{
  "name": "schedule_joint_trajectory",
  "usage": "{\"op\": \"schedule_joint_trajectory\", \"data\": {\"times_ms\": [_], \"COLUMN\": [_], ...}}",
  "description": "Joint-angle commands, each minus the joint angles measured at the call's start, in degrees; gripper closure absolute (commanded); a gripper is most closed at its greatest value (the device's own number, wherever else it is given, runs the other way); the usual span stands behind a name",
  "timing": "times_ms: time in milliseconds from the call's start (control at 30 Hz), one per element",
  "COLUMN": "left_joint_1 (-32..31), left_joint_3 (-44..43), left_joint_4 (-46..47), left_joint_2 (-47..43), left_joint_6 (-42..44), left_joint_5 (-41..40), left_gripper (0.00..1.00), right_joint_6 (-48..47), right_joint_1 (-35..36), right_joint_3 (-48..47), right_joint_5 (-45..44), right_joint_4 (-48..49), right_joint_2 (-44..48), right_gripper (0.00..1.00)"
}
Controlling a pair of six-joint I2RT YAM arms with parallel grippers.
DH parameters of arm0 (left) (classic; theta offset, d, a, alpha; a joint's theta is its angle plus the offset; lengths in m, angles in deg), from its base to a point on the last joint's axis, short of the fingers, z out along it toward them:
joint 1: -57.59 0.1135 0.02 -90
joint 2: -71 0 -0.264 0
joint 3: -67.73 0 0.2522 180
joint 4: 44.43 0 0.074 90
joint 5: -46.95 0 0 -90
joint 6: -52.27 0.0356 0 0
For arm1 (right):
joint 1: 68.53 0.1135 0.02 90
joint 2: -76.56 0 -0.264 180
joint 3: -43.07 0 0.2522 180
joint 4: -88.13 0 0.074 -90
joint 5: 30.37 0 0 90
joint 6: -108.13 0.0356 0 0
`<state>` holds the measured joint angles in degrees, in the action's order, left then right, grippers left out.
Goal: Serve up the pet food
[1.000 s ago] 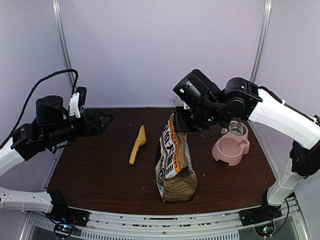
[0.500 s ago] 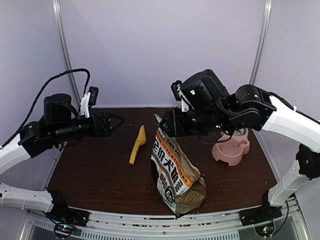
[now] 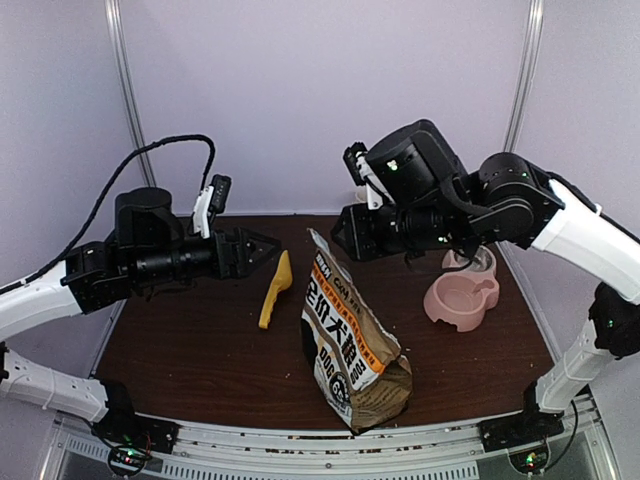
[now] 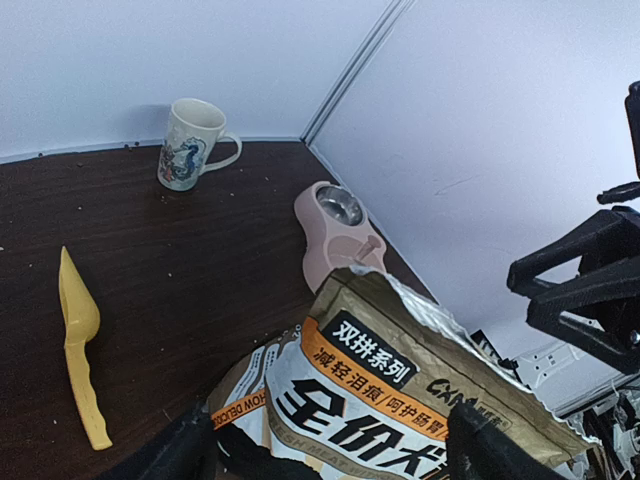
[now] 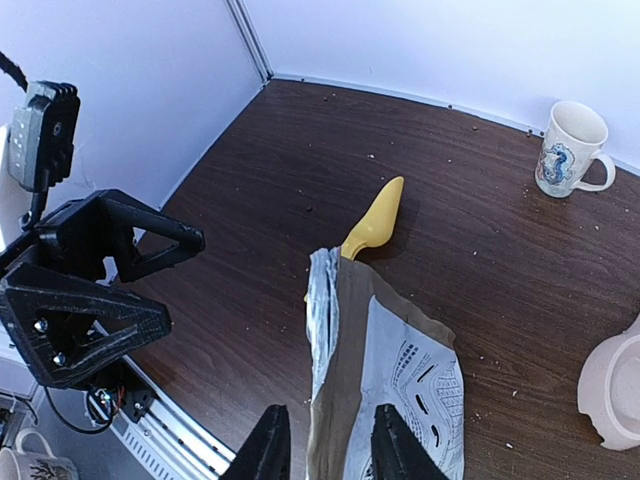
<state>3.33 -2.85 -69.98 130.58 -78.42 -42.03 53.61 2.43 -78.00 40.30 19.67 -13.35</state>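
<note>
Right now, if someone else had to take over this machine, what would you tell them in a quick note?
Left gripper: open, empty, in the air left of the bag.
Right gripper: jaws partly apart near the bag's top; no grip visible.
The bag leans mid-table, top pinched shut; pet food not visible, presumably inside. Yellow scoop lies left of it, pink double bowl to its right.
Done: bag stood on the table. Left: open it, get food into the bowl; I see none there.
</note>
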Motion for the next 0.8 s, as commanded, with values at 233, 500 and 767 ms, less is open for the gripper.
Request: {"op": "schedule_joint_trajectory", "data": {"times_ms": [233, 500, 767], "left_joint_1": [-1.01, -1.02, -1.02], "left_joint_3": [-2.58, -2.66, -2.90], "left_joint_4": [6.78, 6.61, 6.43], "left_joint_2": [3.08, 3.25, 3.67], "left_joint_6": [-2.18, -2.12, -2.03], "left_joint_5": [1.42, 1.08, 1.09], "left_gripper": [0.27, 0.29, 0.29], "right_joint_6": [-4.27, -4.60, -4.42], "right_joint_1": [0.25, 0.27, 0.30], "right_joint_3": [-10.10, -10.73, -10.75], "right_joint_5": [-5.96, -4.55, -5.47], "right_joint_4": [-6.34, -7.02, -8.00], "right_joint_2": [-8.31, -10.27, -11.10], "right_gripper": [0.77, 0.81, 0.83]}}
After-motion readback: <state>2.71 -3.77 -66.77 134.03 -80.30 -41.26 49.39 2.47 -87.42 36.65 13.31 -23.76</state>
